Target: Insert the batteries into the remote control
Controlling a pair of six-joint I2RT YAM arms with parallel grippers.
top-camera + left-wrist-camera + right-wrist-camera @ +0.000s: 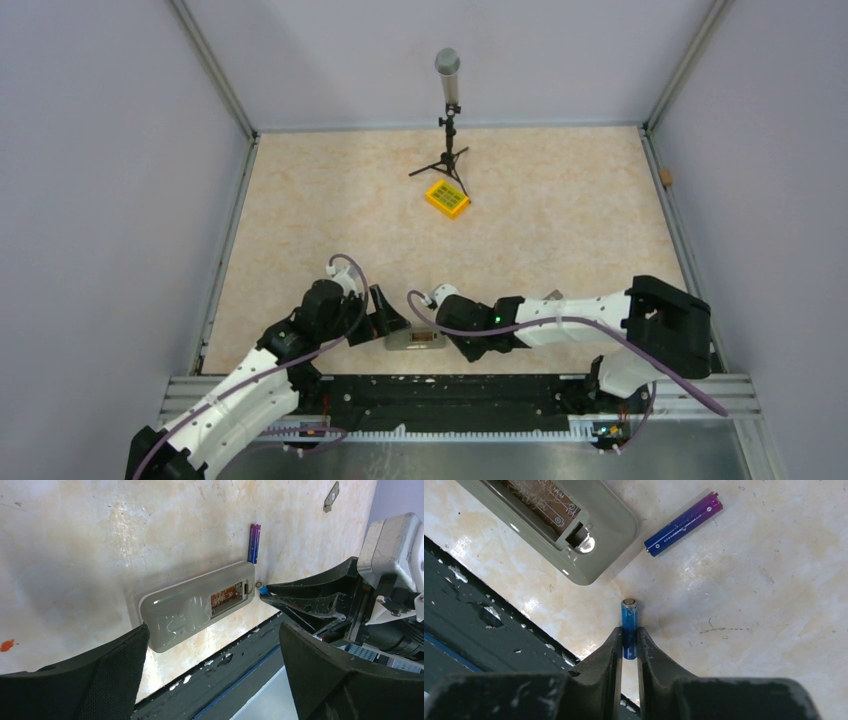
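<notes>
Blue battery point(629, 617) pinched between the right gripper's point(629, 639) fingers, just beside the grey-white remote control point(609, 515), which lies back up, compartment uncovered, by the table's point(764, 610) near edge. Second battery point(684, 524) lies nearby, its print unreadably small. Left gripper point(212, 645) is spread wide.

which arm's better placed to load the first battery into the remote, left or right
Right. The right pincer grips a blue battery just off the open compartment end of the remote control. The left pincer stands open and empty.
</notes>
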